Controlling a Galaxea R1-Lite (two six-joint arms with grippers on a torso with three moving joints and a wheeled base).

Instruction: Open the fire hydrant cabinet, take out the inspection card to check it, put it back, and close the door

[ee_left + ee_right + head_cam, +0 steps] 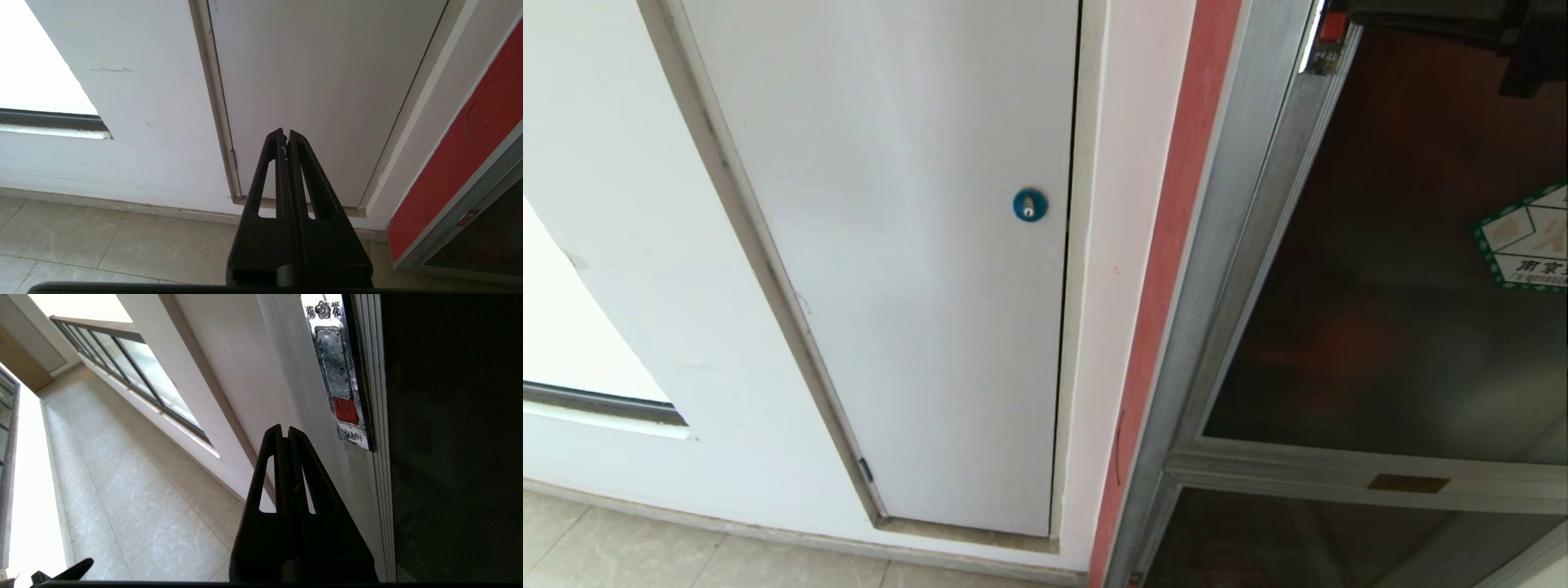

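The fire hydrant cabinet's grey metal frame [1217, 269] stands at the right of the head view. Its door [1388, 310] of dark tinted glass, with a green-bordered sticker [1527, 241], lies shut in the frame. A small red latch [346, 409] sits in a worn metal plate on the door's edge. My right gripper [284, 430] is shut and empty, its tips a little below and beside that latch. The right arm [1445, 20] shows as a dark shape at the door's upper edge. My left gripper [285, 134] is shut, empty and parked low. The inspection card is hidden.
A plain white panel [915, 269] with a small blue round lock [1029, 204] fills the wall left of the cabinet, past a red strip [1176, 245]. Beige floor tiles [122, 241] run along the wall's foot. A long window [135, 371] lines the corridor.
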